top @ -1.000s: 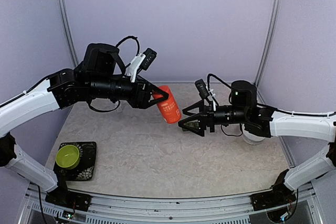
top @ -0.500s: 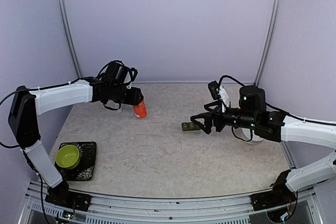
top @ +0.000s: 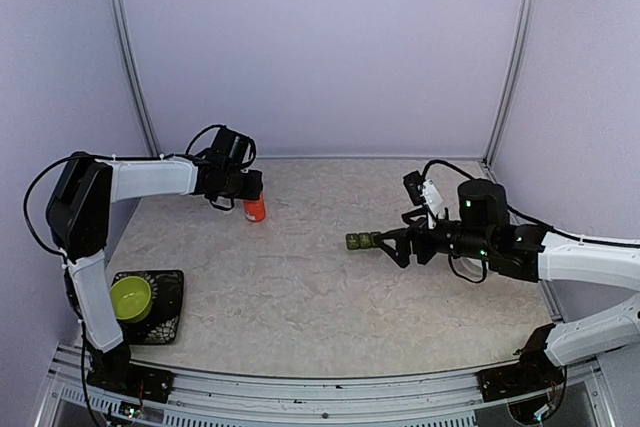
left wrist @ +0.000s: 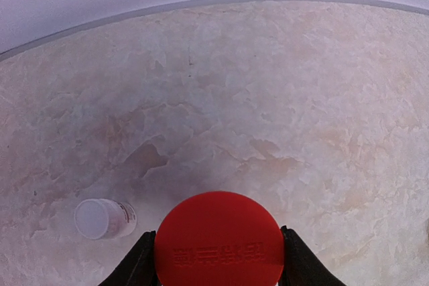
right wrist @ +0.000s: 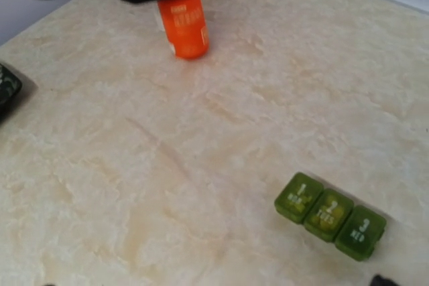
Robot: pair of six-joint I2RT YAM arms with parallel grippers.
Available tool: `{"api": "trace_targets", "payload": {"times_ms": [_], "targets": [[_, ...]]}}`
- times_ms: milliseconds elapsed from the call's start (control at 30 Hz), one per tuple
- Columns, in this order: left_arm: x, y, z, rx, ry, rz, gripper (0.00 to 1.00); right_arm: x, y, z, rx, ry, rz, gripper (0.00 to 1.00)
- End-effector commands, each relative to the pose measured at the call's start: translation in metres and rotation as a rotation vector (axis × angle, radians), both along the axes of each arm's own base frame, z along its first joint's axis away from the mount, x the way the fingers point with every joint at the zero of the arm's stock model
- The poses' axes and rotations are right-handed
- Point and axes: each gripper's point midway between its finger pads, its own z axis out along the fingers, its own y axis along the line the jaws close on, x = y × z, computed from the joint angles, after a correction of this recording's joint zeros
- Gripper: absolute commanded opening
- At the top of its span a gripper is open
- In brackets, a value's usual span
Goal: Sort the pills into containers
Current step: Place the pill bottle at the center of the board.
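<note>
Left tool (top: 249, 191) clamps the orange bottle (top: 255, 210), far from the green pill box (top: 359, 241) (lids up); right tool (top: 392, 243) gapes beside it.

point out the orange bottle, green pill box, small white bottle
orange bottle (right wrist: 184, 28): right wrist view, its side
green pill box (right wrist: 330, 215): right wrist view, middle cell's lid
small white bottle (left wrist: 94, 219): left wrist view, its round end

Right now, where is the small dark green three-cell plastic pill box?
The pill box lies on the marbled beige table, right of centre in the top view, just ahead of the open right gripper, far from the orange plastic bottle.
</note>
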Motion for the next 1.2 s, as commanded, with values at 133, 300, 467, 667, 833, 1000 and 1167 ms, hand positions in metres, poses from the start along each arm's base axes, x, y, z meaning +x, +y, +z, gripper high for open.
{"api": "trace_targets", "payload": {"times_ms": [133, 300, 467, 667, 833, 1000, 1167], "targets": [[0.025, -0.004, 0.007, -0.045, -0.092, 0.019, 0.09, 0.002, -0.005, -0.006, 0.006, 0.017, -0.028, 1.00], [0.031, -0.002, -0.001, -0.024, -0.097, 0.035, 0.16, 0.001, -0.005, -0.007, 0.007, 0.022, -0.027, 1.00], [0.032, -0.001, 0.000, -0.022, -0.105, 0.040, 0.45, -0.001, -0.007, -0.009, 0.005, 0.022, -0.030, 1.00], [0.021, -0.009, 0.053, -0.109, -0.176, 0.023, 0.98, 0.000, -0.013, -0.010, -0.017, 0.011, -0.046, 1.00], [-0.009, -0.010, 0.127, -0.195, -0.282, -0.005, 0.99, 0.008, -0.028, -0.005, -0.033, -0.006, -0.127, 1.00], [-0.055, 0.027, 0.151, -0.157, -0.321, 0.076, 0.99, 0.025, -0.078, 0.002, -0.099, -0.019, -0.341, 1.00], [-0.105, 0.079, 0.137, -0.132, -0.312, 0.209, 0.99, 0.032, -0.151, 0.008, -0.129, -0.021, -0.627, 1.00]]}}
